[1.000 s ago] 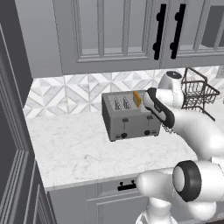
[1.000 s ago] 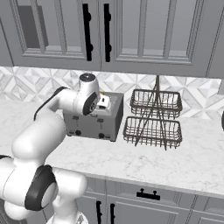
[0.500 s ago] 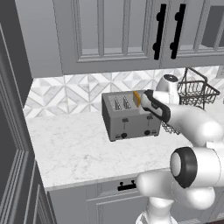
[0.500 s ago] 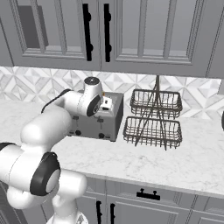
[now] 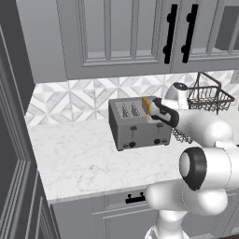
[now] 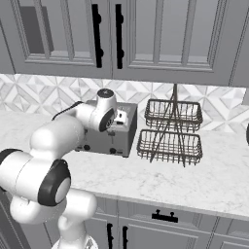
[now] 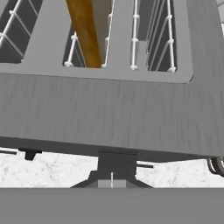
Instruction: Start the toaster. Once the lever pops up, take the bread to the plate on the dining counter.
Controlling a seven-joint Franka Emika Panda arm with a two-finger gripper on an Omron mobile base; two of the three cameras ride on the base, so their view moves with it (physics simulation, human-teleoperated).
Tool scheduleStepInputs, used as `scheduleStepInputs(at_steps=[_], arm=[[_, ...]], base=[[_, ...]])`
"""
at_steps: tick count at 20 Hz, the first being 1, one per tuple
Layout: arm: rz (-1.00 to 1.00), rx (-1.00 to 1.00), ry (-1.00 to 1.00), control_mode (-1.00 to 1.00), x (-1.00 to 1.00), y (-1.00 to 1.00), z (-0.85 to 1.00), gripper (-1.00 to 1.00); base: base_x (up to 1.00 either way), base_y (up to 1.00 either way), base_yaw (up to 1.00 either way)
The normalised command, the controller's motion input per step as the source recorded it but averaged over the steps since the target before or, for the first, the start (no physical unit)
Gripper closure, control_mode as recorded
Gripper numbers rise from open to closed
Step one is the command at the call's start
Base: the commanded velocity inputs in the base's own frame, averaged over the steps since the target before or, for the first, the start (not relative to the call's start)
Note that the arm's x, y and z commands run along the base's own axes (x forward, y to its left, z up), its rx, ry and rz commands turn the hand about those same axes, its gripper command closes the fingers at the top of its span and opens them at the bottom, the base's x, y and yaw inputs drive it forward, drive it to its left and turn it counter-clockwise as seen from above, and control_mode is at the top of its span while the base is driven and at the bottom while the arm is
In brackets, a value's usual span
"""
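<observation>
My jaws (image 5: 151,113) sit at the toaster's (image 5: 135,127) front, just off its top edge, over the right-hand lever; I cannot tell how wide they are. In my hand view the toaster's grey top fills most of the frame, and the bread (image 7: 86,33) stands on edge in a slot, golden-brown. I can read no brand or label on anything. Since a second ago my hand has dropped and moved nearer the toaster. The toaster stands on the worktop (image 5: 88,161), just beside a two-tier wire basket (image 6: 171,133).
</observation>
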Motion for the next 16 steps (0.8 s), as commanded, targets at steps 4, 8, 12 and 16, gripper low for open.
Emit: scheduleStepInputs(at_steps=[4,8,12,16], arm=[[0.02,0.0,0.0,-1.0,0.19,-0.01,-0.21,1.0],[0.02,0.0,0.0,-1.0,0.18,-0.04,-0.21,1.0],[0.02,0.0,0.0,-1.0,0.03,-0.04,-0.32,1.0],[0.02,-0.05,-0.01,-1.0,0.0,0.0,-0.56,1.0]], base=[[0.0,0.0,0.0],[0.0,0.0,0.0],[0.0,0.0,0.0],[0.0,0.0,0.0]])
